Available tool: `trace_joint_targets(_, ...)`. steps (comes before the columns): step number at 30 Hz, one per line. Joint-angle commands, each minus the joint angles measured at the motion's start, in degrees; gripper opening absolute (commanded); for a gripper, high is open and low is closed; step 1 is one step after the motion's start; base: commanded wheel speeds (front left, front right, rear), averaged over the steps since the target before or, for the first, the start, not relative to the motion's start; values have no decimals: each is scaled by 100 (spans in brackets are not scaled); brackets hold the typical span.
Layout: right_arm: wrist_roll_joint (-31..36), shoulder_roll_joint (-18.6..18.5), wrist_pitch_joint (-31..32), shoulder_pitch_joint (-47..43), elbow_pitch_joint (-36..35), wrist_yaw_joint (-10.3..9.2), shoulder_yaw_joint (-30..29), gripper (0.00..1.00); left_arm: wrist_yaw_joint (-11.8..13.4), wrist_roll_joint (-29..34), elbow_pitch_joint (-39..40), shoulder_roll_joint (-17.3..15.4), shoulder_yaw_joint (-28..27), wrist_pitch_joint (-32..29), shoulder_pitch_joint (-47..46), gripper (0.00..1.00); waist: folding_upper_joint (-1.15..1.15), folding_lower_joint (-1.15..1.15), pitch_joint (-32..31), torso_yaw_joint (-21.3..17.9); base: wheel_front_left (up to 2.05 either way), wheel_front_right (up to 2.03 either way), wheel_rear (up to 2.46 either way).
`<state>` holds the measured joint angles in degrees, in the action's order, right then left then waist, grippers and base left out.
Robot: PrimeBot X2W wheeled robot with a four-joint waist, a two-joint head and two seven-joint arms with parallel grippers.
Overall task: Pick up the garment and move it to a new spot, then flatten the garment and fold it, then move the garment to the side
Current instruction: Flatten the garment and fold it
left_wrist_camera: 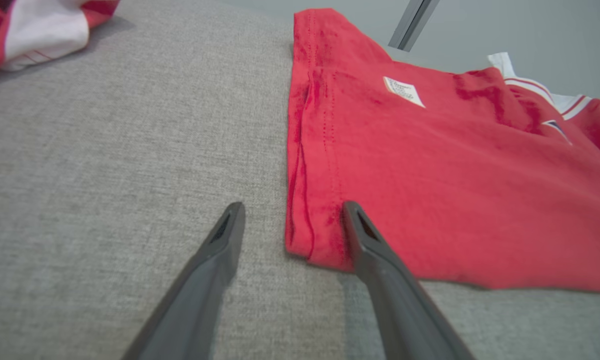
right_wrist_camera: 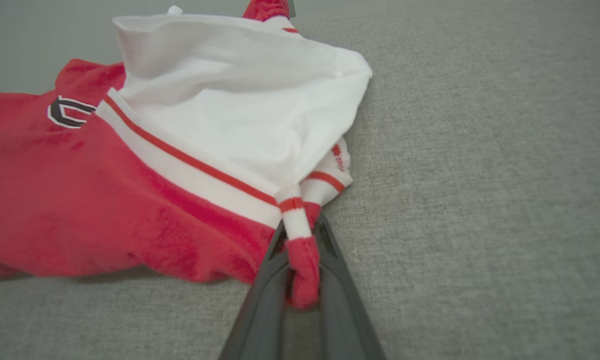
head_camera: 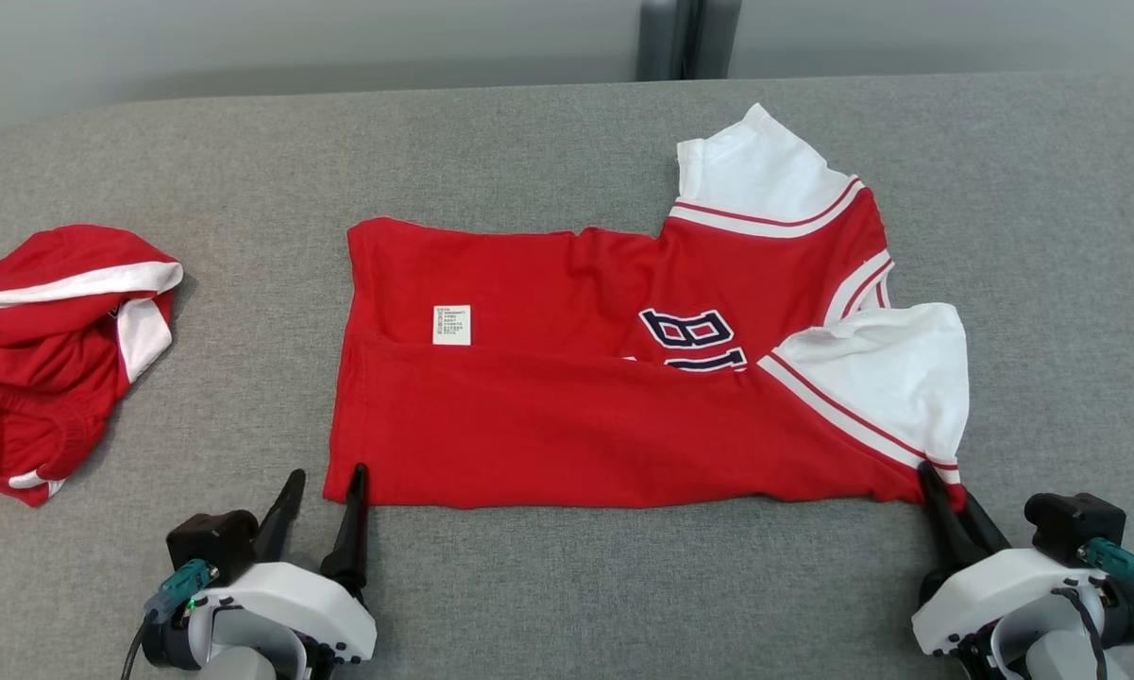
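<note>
A crumpled red-and-white bundle [head_camera: 57, 349] sits at the left of the grey surface [head_camera: 529, 142], and the garment [head_camera: 567, 416], a red jersey with white sleeves, lies well apart from it to the right. Between the two, hard by the garment's near hem corner, the left gripper [head_camera: 327, 472] has its jaws spread wide. One jaw rests on bare cloth-covered surface on the bundle's side and the other over the hem edge, with nothing pinched. The garment is laid out fairly flat with its near half doubled over. Its long axis runs straight away from the bundle, hem end toward it and sleeves at the far end. It looks light, limp and likely to sag or bunch, so I judge the two near corners the best holds, taking both layers. At the corner farthest from the bundle, the right gripper [head_camera: 935, 482] has its jaws closed on the red shoulder edge by the striped sleeve seam.
</note>
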<state>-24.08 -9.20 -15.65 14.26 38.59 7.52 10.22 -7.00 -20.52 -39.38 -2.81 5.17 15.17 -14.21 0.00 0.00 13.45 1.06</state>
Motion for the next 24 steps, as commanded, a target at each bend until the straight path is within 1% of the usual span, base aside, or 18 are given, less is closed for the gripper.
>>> trace_joint_targets(1,-37,-38,83,21,42,-6,42,0,7,-4,-143,-18,30,-7,-58,100,0,0,-2,-19,0,0,0)
trace_joint_targets(5,-138,-107,66,84,-42,-11,-7,0,-18,-161,-609,3,287,-45,-125,100,0,0,1,-63,0,0,0)
trace_joint_targets(6,-170,-112,64,102,-61,-11,-6,0,-27,-260,-740,16,385,-58,-153,68,0,0,0,-72,0,0,0)
trace_joint_targets(7,-186,-123,63,110,-78,-11,-13,0,-36,-264,-818,24,470,-67,-192,3,0,0,-7,-78,0,0,0)
trace_joint_targets(8,-196,-121,59,120,-97,-11,-21,0,-44,-328,-899,33,547,-71,-224,0,0,0,-14,-85,0,0,0)
trace_joint_targets(12,-228,-115,55,117,-106,-10,-37,0,-46,-440,-1065,45,752,-71,-261,0,0,0,-81,-89,0,0,0)
trace_joint_targets(15,-268,-112,52,36,-62,-8,-58,0,-54,-602,-1112,19,890,-62,-179,0,0,0,-249,-66,0,0,0)
trace_joint_targets(19,-348,-172,51,-160,46,-5,-52,0,-43,-609,-991,-67,688,-22,17,0,0,0,-616,6,0,0,0)
trace_joint_targets(24,-501,-310,51,-573,78,-7,-48,0,-38,-491,-867,-179,398,-8,540,0,0,0,-1115,96,0,0,0)
